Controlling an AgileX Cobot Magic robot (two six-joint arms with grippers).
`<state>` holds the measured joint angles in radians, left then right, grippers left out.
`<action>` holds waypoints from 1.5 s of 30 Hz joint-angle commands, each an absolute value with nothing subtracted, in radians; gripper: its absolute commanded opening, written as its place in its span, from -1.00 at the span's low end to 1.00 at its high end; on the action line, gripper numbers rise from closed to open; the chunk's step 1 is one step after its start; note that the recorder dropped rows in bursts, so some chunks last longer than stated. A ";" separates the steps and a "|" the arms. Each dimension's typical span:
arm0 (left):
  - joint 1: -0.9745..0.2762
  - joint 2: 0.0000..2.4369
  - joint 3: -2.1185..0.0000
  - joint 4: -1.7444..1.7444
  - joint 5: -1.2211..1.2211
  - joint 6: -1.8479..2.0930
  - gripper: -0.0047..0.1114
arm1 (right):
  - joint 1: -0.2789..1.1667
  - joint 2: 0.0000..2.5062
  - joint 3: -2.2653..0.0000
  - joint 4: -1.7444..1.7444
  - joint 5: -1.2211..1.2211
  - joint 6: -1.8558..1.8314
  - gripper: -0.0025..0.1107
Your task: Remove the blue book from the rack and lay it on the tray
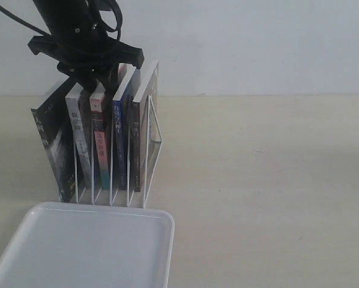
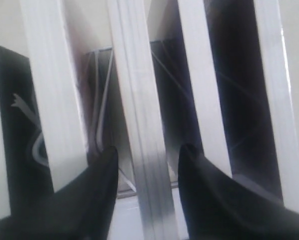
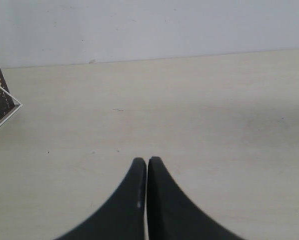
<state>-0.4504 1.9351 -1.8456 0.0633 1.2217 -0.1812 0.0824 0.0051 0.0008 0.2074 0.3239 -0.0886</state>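
Blue book (image 1: 120,138) upright, slim, blue-spined, in rack (image 1: 146,180)

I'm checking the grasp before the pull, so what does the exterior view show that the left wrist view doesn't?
Only the exterior view: most of the tray in front of the rack, and the spines, including the blue book. Only the left wrist view: the left gripper open, its fingers on either side of one book's top edge with gaps; which book cannot be told there. Both: upright books in the rack, with the left gripper above them.
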 commanded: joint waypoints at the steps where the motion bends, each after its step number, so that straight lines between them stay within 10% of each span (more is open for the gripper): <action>1: -0.452 1.957 -1.847 0.069 1.221 -0.180 -0.26 | 0.080 0.000 0.000 0.201 0.311 -0.089 -0.96; 12: -0.452 1.971 -1.851 0.071 1.221 -0.178 -0.32 | 0.080 0.000 0.000 0.201 0.311 -0.089 -0.96; 20: -0.452 1.967 -1.851 0.071 1.221 -0.158 -0.83 | 0.080 0.000 0.000 0.201 0.311 -0.089 -0.96; 45: -0.452 1.785 -1.883 0.062 1.221 -0.167 -0.85 | 0.080 0.000 0.000 0.203 0.326 -0.089 -0.96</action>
